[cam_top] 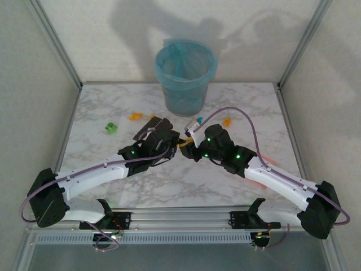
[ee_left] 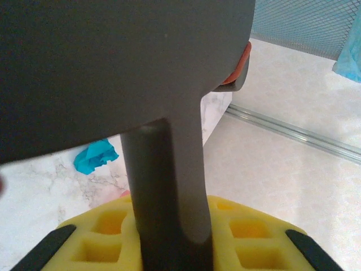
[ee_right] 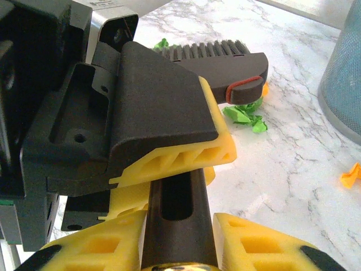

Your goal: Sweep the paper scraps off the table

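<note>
Left fingers (ee_left: 248,237) pinch the brush (ee_right: 237,62) mid-frame, right fingers (ee_right: 265,243) are closed on its handle; mistimed release could drop it, scattering paper scraps (ee_right: 245,113).

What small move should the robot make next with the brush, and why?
Probably open the left gripper to release the brush. The right fingers are closed on the handle, while the left gripper is shut on it; a firm hold should come before any release.

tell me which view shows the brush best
Right wrist: the brush shows its teeth, red tab and handle clearly. Top external has the brush small and partly covered. Left wrist has its dark body too close, without detail.
</note>
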Available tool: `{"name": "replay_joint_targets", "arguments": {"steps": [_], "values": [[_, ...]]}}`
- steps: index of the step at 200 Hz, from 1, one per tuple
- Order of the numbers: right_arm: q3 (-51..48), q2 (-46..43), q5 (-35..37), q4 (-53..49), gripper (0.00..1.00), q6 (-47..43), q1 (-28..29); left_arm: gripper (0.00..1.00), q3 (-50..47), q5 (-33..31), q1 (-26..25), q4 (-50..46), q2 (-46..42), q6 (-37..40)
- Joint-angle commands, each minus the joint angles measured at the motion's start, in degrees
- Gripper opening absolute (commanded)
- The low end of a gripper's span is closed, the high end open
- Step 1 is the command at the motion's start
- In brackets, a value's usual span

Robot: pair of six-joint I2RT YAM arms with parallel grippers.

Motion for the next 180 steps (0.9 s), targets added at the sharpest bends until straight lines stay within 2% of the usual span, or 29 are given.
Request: {"name": "replay_joint_targets", "arguments": {"steps": [1,15,28,31,32,35,38,46,47,51,78,94,119,143,180], "values": [[-1.35,-0.59,-1.59,2.56,0.00,0.50,0.32,0.03,1.92,1.34,-0.22,0.86,0.56,1.51],[-1.65,-1.04,-1.72,2.76,0.00,0.99,0.14,0.18,2.11,0.94,-0.02,0.44,0.43,2.35],[-1.92,-1.46,-1.22,2.60,0.00,1.98,-0.28,0.40,2.99,-0.84,-0.12,-1.25,0.02,3.88],[-2.00,-1.54,-1.16,2.52,0.00,2.18,-0.45,0.49,3.38,-1.25,-0.04,-1.69,-0.11,4.23],[-2.01,-1.59,-1.17,2.51,0.00,2.22,-0.48,0.49,3.48,-1.39,-0.15,-1.91,-0.17,4.37],[-2.13,-1.73,-1.21,2.57,0.00,2.52,-0.65,0.60,3.76,-1.83,-0.12,-2.24,-0.35,4.59],[-2.18,-1.92,-1.21,2.67,0.00,2.77,-0.77,0.64,3.96,-2.16,-0.13,-2.66,-0.51,5.11],[-2.62,-2.45,-1.03,2.85,0.00,3.56,-1.28,0.88,4.57,-2.94,-0.12,-3.44,-0.98,5.85],[-2.67,-2.48,-0.98,2.85,0.00,3.66,-1.34,0.88,4.61,-2.99,-0.13,-3.53,-1.04,6.13],[-2.85,-2.77,-0.79,2.86,0.00,4.14,-1.54,0.99,4.99,-3.28,-0.18,-3.61,-1.30,6.47],[-3.58,-4.49,1.41,2.64,0.00,6.47,-2.73,1.00,10.38,-1.99,-0.74,-3.02,-0.58,16.54],[-4.80,-6.48,1.47,3.87,0.00,7.96,-3.54,1.00,16.18,0.07,-2.17,-3.98,1.47,25.75],[-7.18,-12.12,3.75,4.72,0.00,10.08,-5.02,1.00,21.80,-1.46,-5.73,-5.74,2.78,40.48],[-9.38,-18.33,10.78,3.62,0.00,11.75,-6.32,1.00,17.63,-0.81,-7.32,-0.21,-1.78,49.67],[-12.87,-28.20,26.03,1.00,0.00,16.77,-9.50,0.99,14.50,-5.69,-9.30,-0.72,-7.21,60.63]]}}
